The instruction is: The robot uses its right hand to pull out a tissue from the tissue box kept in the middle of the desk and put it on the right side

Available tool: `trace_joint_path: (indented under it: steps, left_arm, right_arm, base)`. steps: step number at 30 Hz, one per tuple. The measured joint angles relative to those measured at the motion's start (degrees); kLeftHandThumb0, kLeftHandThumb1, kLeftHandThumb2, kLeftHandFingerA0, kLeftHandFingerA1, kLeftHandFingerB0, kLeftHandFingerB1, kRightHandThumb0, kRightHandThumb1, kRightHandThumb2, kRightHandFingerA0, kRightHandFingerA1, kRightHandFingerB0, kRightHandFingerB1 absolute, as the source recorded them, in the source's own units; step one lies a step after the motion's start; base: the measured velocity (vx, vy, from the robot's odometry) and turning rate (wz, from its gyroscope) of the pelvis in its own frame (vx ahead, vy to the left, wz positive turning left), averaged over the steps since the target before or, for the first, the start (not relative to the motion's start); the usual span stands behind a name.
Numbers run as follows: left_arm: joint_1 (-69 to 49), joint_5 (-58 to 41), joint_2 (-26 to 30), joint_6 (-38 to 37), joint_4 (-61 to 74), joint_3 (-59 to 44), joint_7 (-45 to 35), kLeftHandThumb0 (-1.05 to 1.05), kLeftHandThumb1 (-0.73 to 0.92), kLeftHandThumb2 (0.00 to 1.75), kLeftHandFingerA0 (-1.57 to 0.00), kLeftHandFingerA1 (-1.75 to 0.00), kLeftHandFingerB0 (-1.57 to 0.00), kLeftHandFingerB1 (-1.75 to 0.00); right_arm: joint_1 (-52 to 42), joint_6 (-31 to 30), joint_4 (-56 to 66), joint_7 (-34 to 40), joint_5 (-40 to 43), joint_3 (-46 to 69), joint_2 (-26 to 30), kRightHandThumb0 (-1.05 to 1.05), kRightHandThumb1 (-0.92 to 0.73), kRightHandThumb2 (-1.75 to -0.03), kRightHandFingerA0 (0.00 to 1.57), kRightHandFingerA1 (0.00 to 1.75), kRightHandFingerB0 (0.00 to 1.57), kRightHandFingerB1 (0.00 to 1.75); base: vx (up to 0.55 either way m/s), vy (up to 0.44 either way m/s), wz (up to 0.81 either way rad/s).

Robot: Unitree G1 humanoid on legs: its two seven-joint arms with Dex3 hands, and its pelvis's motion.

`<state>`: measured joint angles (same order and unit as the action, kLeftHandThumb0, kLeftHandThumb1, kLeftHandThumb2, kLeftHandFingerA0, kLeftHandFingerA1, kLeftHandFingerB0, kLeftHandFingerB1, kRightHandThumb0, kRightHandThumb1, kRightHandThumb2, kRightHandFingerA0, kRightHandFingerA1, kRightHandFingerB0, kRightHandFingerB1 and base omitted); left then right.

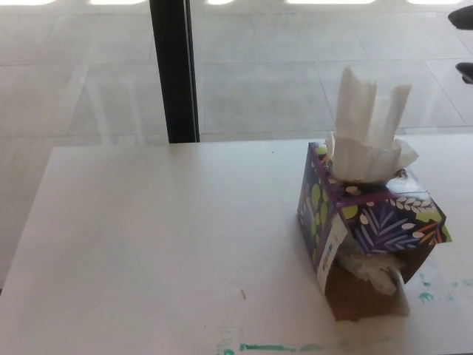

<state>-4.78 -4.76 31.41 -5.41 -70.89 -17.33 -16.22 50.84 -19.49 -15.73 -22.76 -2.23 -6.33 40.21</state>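
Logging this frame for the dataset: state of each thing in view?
Purple leaf-patterned cardboard tissue box: standing on the desk, near side torn open.
White tissue: sticking upright out of the box top, not yet pulled.
Crumpled white tissue: spilling from the torn side.
White desk: green paint marks along the near edge.
Right robot hand: only black tips at frame edge, touching nothing.

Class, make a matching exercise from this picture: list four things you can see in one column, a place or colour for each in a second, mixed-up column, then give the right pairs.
1. tissue
2. tissue box
3. black post
4. right hand

A. top right corner of the picture
B. purple with leaf pattern
C. behind the desk's far edge
D. white, standing up out of the box top

Pairs: 1-D, 2-B, 3-C, 4-A
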Motion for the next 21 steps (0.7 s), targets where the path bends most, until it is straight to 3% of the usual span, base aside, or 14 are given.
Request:
trace_joint_path:
  steps: [1,2,3,4,10,14,21]
  left_arm:
    - [-0.1,0.0,0.0,0.0,0.0,0.0,0.0,-1.04,0.53,1.21,-0.81,-1.12,-0.58,-0.94]
    - [-0.2,0.0,0.0,0.0,0.0,0.0,0.0,-0.98,0.5,1.15,-0.84,-1.12,-0.56,-0.92]
    - [-0.2,0.0,0.0,0.0,0.0,0.0,0.0,-0.98,0.5,1.15,-0.84,-1.12,-0.56,-0.92]
    - [-0.2,0.0,0.0,-0.1,0.0,0.0,0.0,-0.98,0.64,0.95,-0.83,-1.19,-0.54,-0.97]
    - [-0.1,0.0,0.0,-0.2,0.0,0.1,-0.1,-1.02,0.64,0.91,-0.77,-1.18,-0.55,-0.99]
    - [0.5,0.0,0.0,-0.3,-0.1,0.3,-0.1,-0.97,0.61,0.95,-0.88,-1.19,-0.59,-0.99]
    - [1.5,-0.1,0.0,-0.3,-0.6,0.3,-0.2,-1.04,0.61,0.93,-0.86,-1.2,-0.59,-1.01]
  right_arm:
    - [0.7,0.3,-0.7,0.0,-0.4,-0.1,-0.1,-0.67,-0.69,-0.61,0.53,0.6,0.34,0.33]
    - [1.9,0.7,-1.8,-0.1,-1.0,-0.8,-0.4,-0.71,-0.56,-0.92,0.48,0.64,0.28,0.48]
    - [2.9,1.0,-2.6,-0.2,-1.6,-1.6,-0.8,-0.71,-0.56,-0.92,0.48,0.64,0.28,0.48]
    - [3.8,1.3,-3.5,-0.2,-2.2,-2.4,-1.3,-0.65,-0.69,-0.61,0.49,0.57,0.33,0.33]
    - [8.3,3.7,-9.4,-1.1,-5.2,-7.0,-4.2,-0.63,-0.69,-0.61,0.43,0.58,0.33,0.33]
    - [12.2,5.6,-16.1,-2.0,-7.2,-10.6,-7.3,-0.63,-0.68,-0.61,0.4,0.55,0.35,0.34]
    - [15.2,9.2,-23.8,-2.7,-10.5,-14.3,-11.3,-0.6,-0.69,-0.61,0.42,0.59,0.34,0.35]
  base:
    - [0.0,0.0,0.0]
    - [0.0,0.0,0.0]
    - [0.0,0.0,0.0]
    - [0.0,0.0,0.0]
    - [0.0,0.0,0.0]
    - [0.0,0.0,0.0]
    - [0.0,0.0,0.0]
